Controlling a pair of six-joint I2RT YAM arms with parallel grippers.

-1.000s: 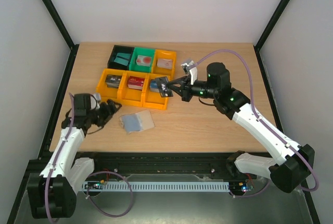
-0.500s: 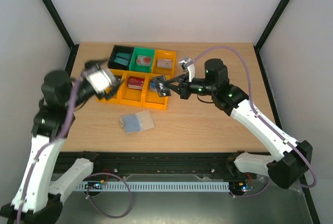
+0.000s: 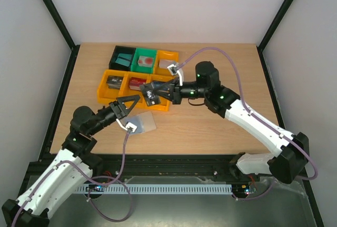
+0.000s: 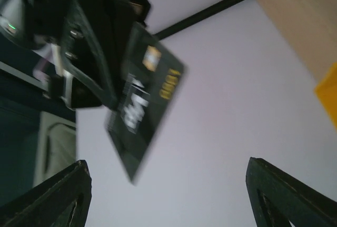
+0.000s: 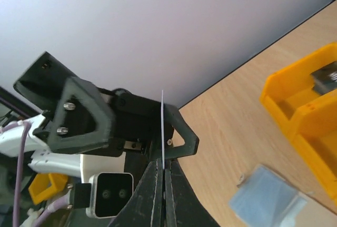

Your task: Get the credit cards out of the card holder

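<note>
Card (image 3: 150,98), dark with gold print, clamped edge-on in the right tool (image 3: 157,92), held above the near-right orange bin (image 3: 160,107). Facing it, the left tool (image 3: 128,107) has jaws apart, seemingly not touching card, wrist view blurry. Open card holder (image 3: 141,123) lies grey-blue side up on surface (image 3: 210,127), just near of bins.

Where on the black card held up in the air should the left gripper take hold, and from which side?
Grip the black card on its free half, away from the end pinched by the right gripper. The left gripper would best come from its own side, open jaws straddling the thin edge, one finger on each flat face, since the card is too thin to grip edgewise.
</note>
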